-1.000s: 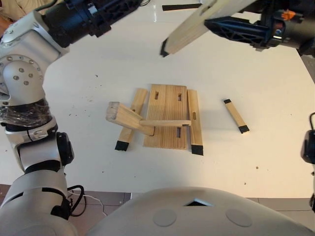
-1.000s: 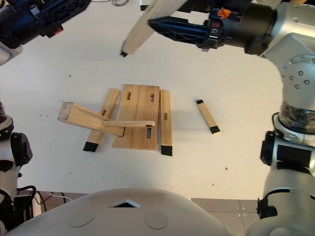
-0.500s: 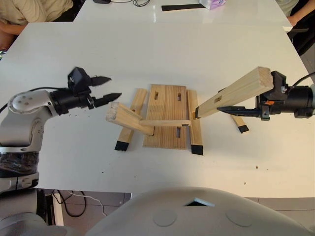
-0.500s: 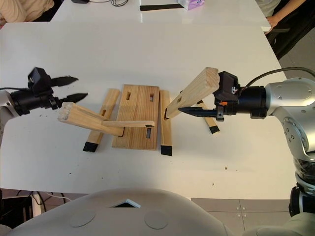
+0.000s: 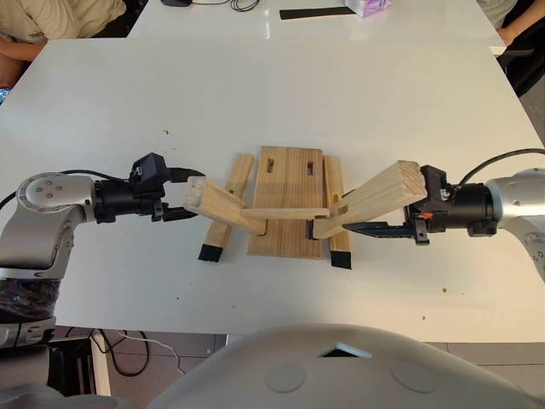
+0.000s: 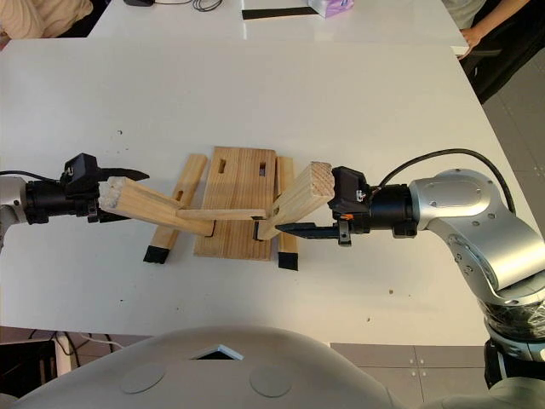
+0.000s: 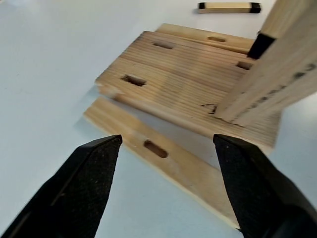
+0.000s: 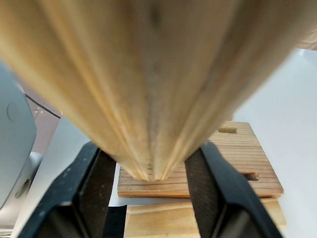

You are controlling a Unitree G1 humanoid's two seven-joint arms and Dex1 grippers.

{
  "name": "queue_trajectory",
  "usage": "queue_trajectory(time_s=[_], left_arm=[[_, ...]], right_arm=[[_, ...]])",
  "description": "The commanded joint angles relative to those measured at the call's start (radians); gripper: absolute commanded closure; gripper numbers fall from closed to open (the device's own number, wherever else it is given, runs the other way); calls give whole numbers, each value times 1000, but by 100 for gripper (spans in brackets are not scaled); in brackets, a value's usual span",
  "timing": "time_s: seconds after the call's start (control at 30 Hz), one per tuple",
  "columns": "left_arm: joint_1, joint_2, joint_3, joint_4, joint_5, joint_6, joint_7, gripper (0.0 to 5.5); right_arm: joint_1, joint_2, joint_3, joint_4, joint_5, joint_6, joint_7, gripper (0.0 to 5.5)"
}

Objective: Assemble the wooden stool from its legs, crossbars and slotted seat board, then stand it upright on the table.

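Observation:
The slotted seat board [image 5: 289, 183] lies flat mid-table. A wooden leg [image 5: 223, 207] leans up out of it to the left, and a thin crossbar [image 5: 285, 213] runs from that leg to the right. My left gripper [image 5: 180, 194] is open, its fingertips beside that leg's raised end. My right gripper [image 5: 370, 220] is shut on a second leg [image 5: 375, 196], tilted, with its black-tipped lower end at the crossbar's free end. Two more legs [image 5: 237, 175] [image 5: 335, 179] lie flat along the board's sides. A short crossbar [image 7: 229, 7] lies to the right.
A black strip [image 5: 313, 12] and a small box [image 5: 370, 7] sit at the table's far edge. People sit at the far corners. White table [image 5: 255, 85] surface stretches behind the board and along the front edge.
Both arms came down from high above. The right one brought its leg left and down to the crossbar's end. The left gripper moved down and toward the front, to the leaning leg's raised end.

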Motion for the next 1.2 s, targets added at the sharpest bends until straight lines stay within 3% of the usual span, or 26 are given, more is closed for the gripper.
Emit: queue_trajectory(time_s=[0.03, 0.8, 1.2], left_arm=[[6, 34, -11, -23, -5, 13, -45, 207], [-42, 10, -44, -97, -45, 63, -55, 207], [-53, -38, -67, -225, -87, 120, -1, 207]], right_arm=[[8, 21, 3, -13, 4, -5, -29, 347], [49, 18, 120, 62, -151, -130, 0, 347], [-64, 44, 240, 161, -205, -135, 35, 347]])
